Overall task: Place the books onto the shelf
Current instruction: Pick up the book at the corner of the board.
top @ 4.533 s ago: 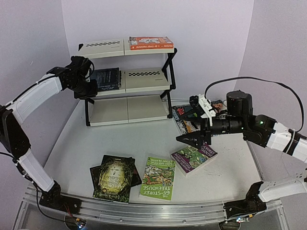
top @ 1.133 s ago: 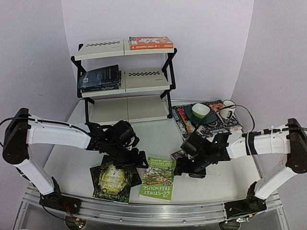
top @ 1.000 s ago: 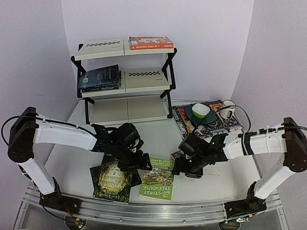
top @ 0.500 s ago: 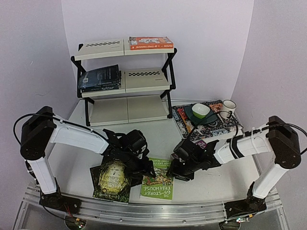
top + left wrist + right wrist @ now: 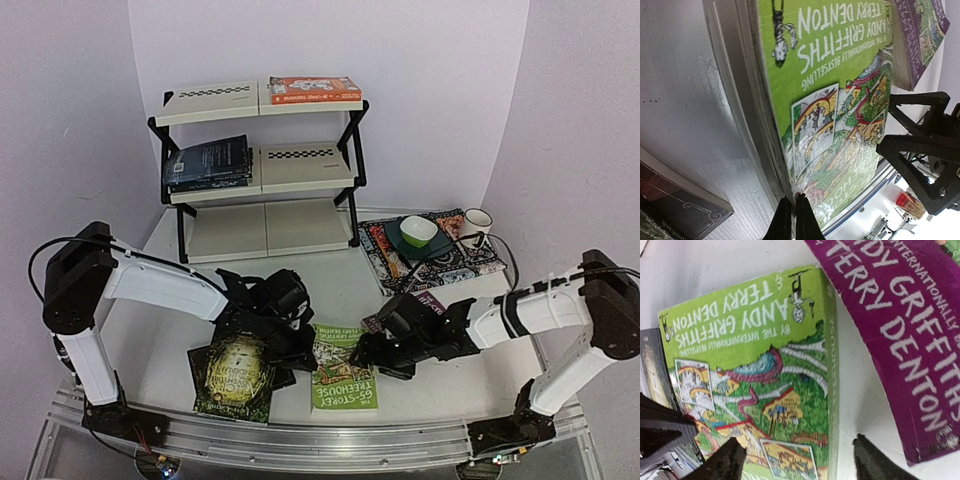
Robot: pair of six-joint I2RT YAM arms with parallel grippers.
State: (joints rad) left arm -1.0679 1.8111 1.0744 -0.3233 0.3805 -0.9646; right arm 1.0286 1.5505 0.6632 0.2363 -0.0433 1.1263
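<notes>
Right wrist: book between gripper fingers

Patterned mat right of centre, green bowl on it, white mug at its far corner

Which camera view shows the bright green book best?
The top external view: nearly the whole green book shows. The left wrist view gives its cover and page edge obliquely; the right wrist view, part of the cover.
</notes>
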